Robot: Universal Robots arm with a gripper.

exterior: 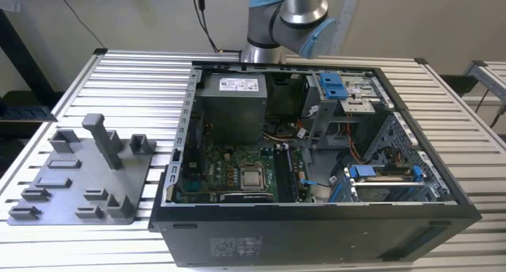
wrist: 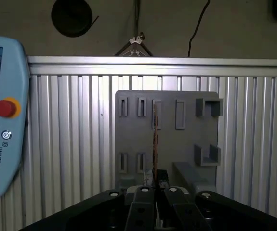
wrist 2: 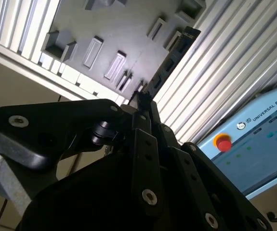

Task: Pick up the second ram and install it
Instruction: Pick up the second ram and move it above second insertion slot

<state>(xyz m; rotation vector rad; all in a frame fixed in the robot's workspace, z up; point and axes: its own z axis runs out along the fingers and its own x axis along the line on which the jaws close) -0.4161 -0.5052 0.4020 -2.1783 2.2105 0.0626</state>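
Gripper [wrist: 155, 186] is clamped on the second ram [wrist: 154, 139]. In the first wrist view the stick is edge-on, poking out past the fingertips with the grey fixture tray [wrist: 177, 144] behind it. Exterior view: arm [exterior: 288, 14] at top centre behind the open PC case [exterior: 316, 230], tray at lower left of frame.

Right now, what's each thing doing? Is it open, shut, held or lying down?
claw: shut on the second ram.
second ram: held up in the air, clear of the grey tray, not in the computer.
computer case: lying on its side, open, insides showing.
grey tray: lying flat on the slatted table.
control tablet: screen lit.
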